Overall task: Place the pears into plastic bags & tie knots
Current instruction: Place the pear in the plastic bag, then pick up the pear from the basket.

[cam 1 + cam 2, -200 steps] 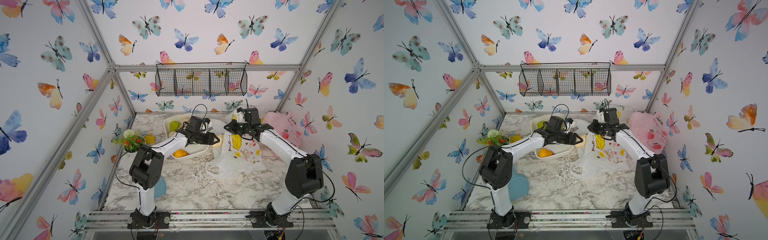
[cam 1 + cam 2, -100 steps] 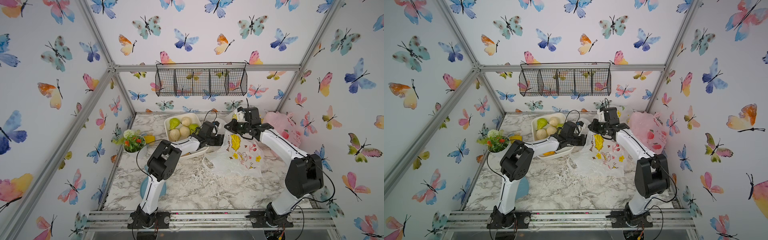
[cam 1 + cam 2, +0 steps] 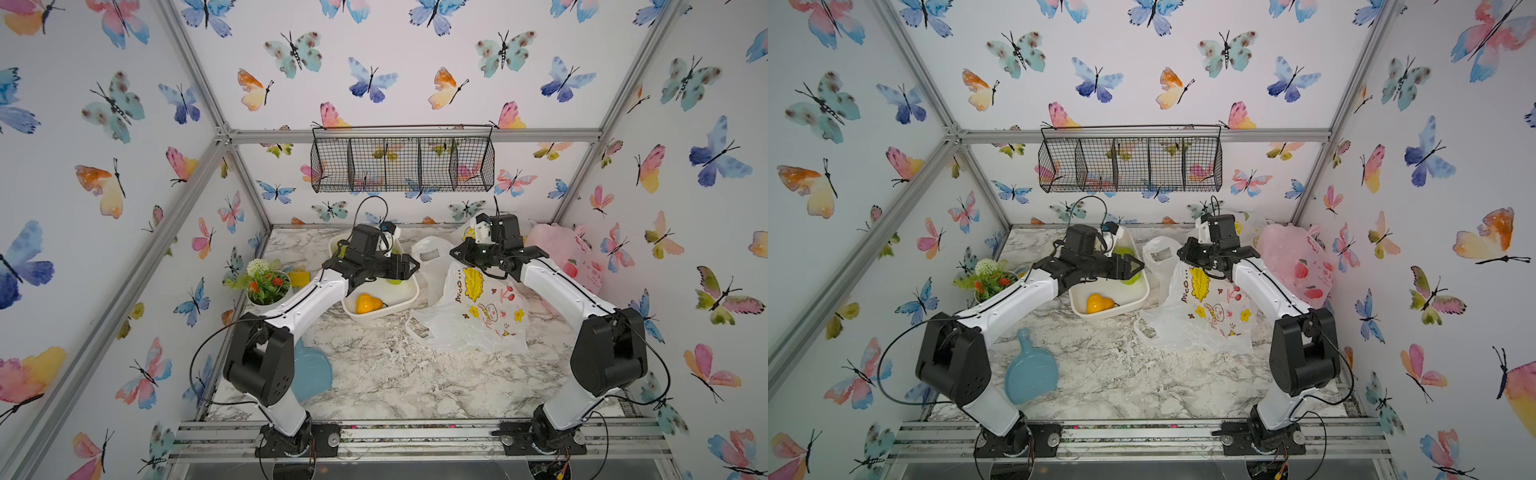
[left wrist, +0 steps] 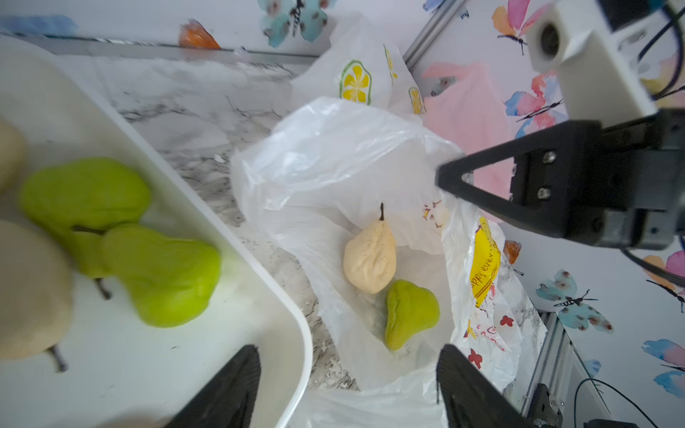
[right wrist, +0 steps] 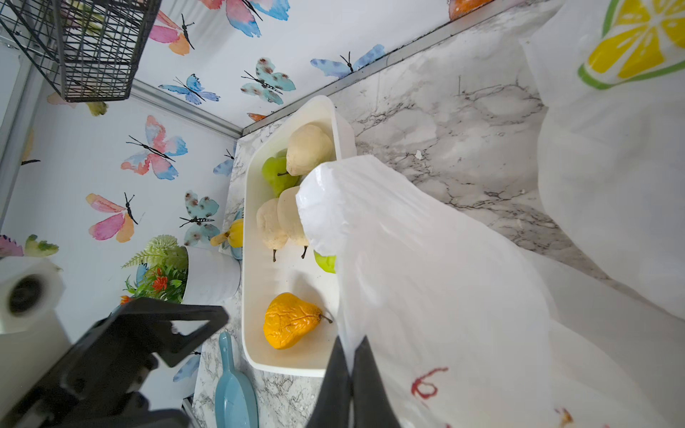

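Observation:
My left gripper (image 4: 348, 355) is open and empty, hovering between the white tray's rim (image 4: 293, 315) and the bunny-print plastic bag (image 3: 478, 316). Inside that bag lie a cream pear (image 4: 370, 255) and a green pear (image 4: 409, 311). My right gripper (image 5: 350, 344) is shut on the bag's upper edge and holds its mouth up. In the tray lie an orange-yellow pear (image 3: 365, 303), three green pears (image 4: 85, 196) and cream pears (image 5: 274, 222). The pink bag (image 3: 561, 253) and the lemon bag (image 4: 356, 79) sit behind, at the back right. No knots show.
Potted flowers (image 3: 266, 286) stand left of the tray, with a small yellow object (image 3: 299, 278) beside them. A blue paddle-shaped board (image 3: 1030, 374) lies by the left arm's base. A black wire basket (image 3: 403, 164) hangs on the back wall.
The left arm stretched low toward the bag's mouth half a second ago and has lifted back over the tray's edge, jaws wider. The right gripper has kept its hold.

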